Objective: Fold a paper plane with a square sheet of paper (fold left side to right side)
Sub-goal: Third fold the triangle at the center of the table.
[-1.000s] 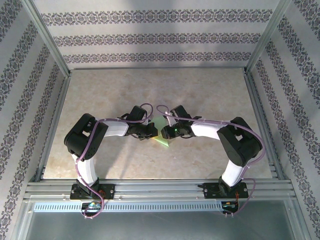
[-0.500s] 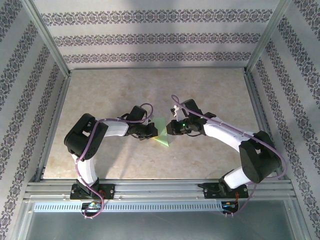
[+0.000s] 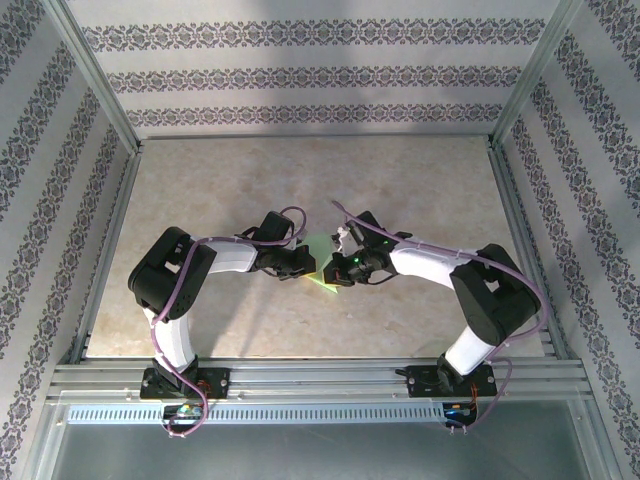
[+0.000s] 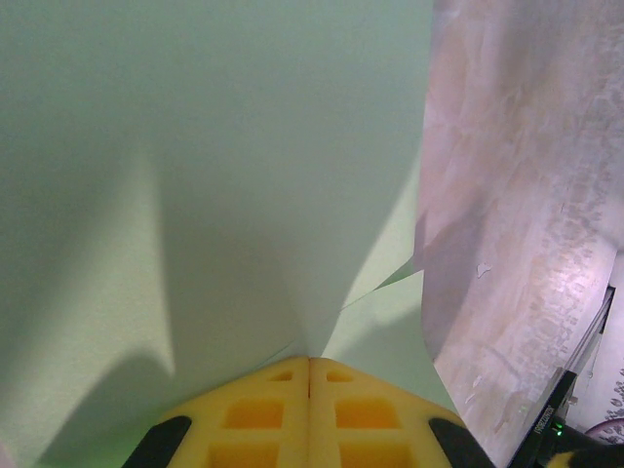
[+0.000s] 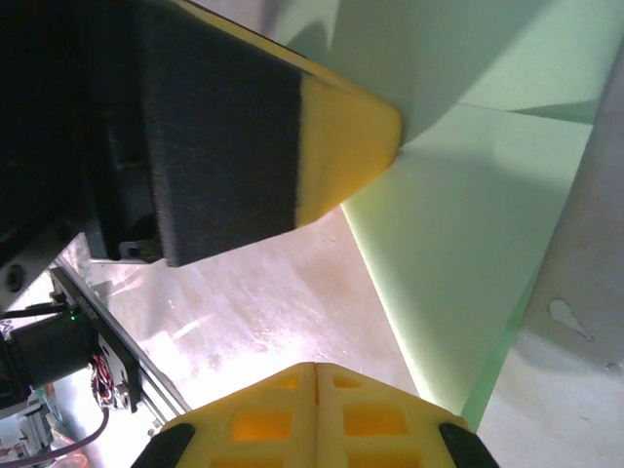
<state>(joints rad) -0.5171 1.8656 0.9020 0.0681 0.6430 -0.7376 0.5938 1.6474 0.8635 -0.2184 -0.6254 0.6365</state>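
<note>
Top external, 1 paper sheet [image 3: 320, 248], 2 arms [image 3: 180, 290] [image 3: 480, 295]

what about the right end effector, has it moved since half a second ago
Yes: the right end effector shifted left and slightly toward the near edge, farther from the right side rail.

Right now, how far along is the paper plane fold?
Done: the pale green sheet already carries a crease, so some folding has happened. In hand: the left gripper is shut on the sheet, one flap lifted off the table; the right gripper is shut beside it, holding nothing I can see. Remaining: flattening that flap and the rest; no pointed dart shape yet.
</note>
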